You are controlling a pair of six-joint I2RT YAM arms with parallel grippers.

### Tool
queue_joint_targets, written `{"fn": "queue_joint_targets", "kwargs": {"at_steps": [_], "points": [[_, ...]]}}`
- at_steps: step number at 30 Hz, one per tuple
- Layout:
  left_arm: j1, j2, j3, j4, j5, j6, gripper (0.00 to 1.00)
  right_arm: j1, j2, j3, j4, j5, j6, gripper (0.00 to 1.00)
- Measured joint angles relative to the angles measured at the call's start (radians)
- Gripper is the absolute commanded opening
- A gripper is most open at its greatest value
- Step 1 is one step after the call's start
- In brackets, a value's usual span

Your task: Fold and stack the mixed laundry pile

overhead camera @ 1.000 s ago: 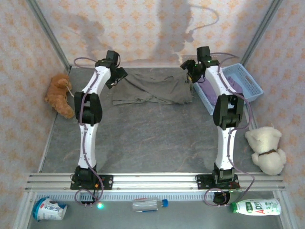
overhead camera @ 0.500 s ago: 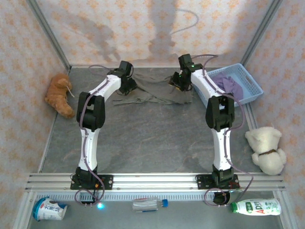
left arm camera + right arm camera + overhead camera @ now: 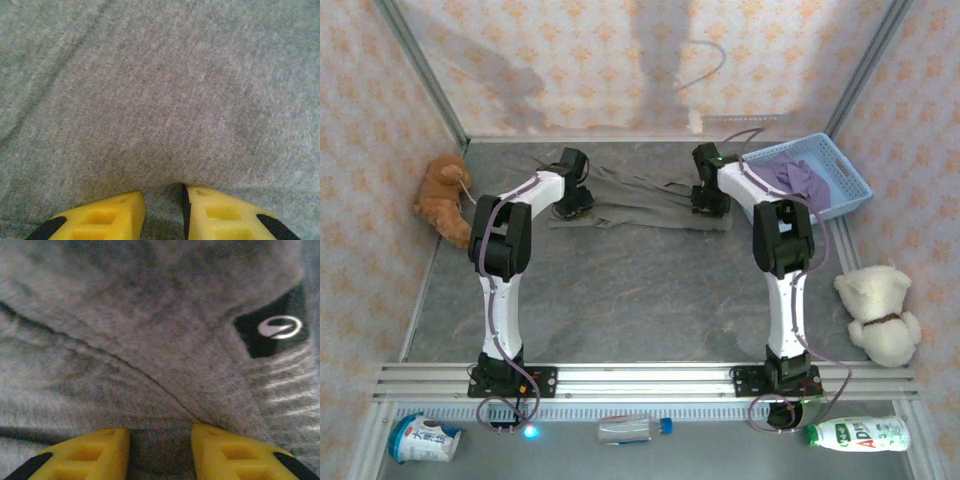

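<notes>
Lying flat at the far side of the table [image 3: 620, 290], the trousers [image 3: 640, 195] stretch between both claws; the purple shirt [image 3: 790, 178] sits in the basket [image 3: 850, 175]. The left claw [image 3: 164, 192] is nearly closed, over trouser cloth. The right claw [image 3: 160, 432] stands narrowly apart at the hem, its hold unclear.

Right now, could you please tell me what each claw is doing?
Left claw: part open on the grey-brown garment.
Right claw: part open on the same garment.
</notes>
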Motion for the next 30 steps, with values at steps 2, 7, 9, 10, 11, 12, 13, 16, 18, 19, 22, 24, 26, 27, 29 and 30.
{"fn": "queue_joint_targets", "kwargs": {"at_steps": [2, 7, 9, 10, 11, 12, 13, 16, 18, 19, 22, 24, 26, 27, 29, 30], "points": [[0.001, -0.014, -0.018, -0.013, -0.026, 0.021, 0.28, 0.024, -0.065, -0.101, 0.013, -0.022, 0.008, 0.39], [0.02, -0.117, -0.164, -0.053, -0.084, 0.082, 0.36, 0.111, -0.23, -0.33, 0.042, -0.131, 0.058, 0.46], [0.04, -0.15, -0.202, -0.087, -0.101, 0.127, 0.47, 0.125, -0.283, -0.382, 0.041, -0.184, 0.084, 0.52], [0.05, -0.155, -0.205, -0.106, -0.11, 0.144, 0.54, 0.125, -0.301, -0.392, 0.037, -0.199, 0.088, 0.54], [0.058, -0.157, -0.205, -0.122, -0.119, 0.169, 0.62, 0.122, -0.32, -0.394, 0.03, -0.21, 0.094, 0.56], [0.064, -0.157, -0.203, -0.133, -0.123, 0.185, 0.67, 0.119, -0.335, -0.393, 0.029, -0.214, 0.093, 0.57], [0.069, -0.158, -0.201, -0.143, -0.127, 0.199, 0.7, 0.114, -0.353, -0.385, 0.023, -0.217, 0.091, 0.58], [0.075, -0.166, -0.188, -0.177, -0.123, 0.226, 0.72, 0.107, -0.367, -0.316, -0.013, -0.19, 0.062, 0.6], [0.067, -0.183, -0.188, -0.196, -0.118, 0.226, 0.72, 0.106, -0.359, -0.251, -0.031, -0.147, 0.031, 0.61], [0.06, -0.199, -0.19, -0.202, -0.114, 0.224, 0.72, 0.106, -0.351, -0.22, -0.034, -0.126, 0.016, 0.62], [0.031, -0.27, -0.22, -0.2, -0.102, 0.2, 0.71, 0.106, -0.315, -0.153, -0.032, -0.08, -0.018, 0.66], [0.007, -0.318, -0.259, -0.19, -0.089, 0.175, 0.71, 0.106, -0.278, -0.128, -0.029, -0.061, -0.026, 0.68], [-0.012, -0.34, -0.298, -0.179, -0.067, 0.148, 0.7, 0.103, -0.229, -0.121, -0.011, -0.051, -0.027, 0.67], [-0.018, -0.338, -0.313, -0.17, -0.062, 0.138, 0.69, 0.101, -0.208, -0.12, -0.006, -0.051, -0.027, 0.66], [-0.019, -0.312, -0.346, -0.151, -0.054, 0.116, 0.69, 0.093, -0.156, -0.119, 0.009, -0.064, -0.019, 0.52], [-0.019, -0.299, -0.356, -0.145, -0.051, 0.11, 0.68, 0.089, -0.137, -0.119, 0.016, -0.076, -0.01, 0.42]]}}
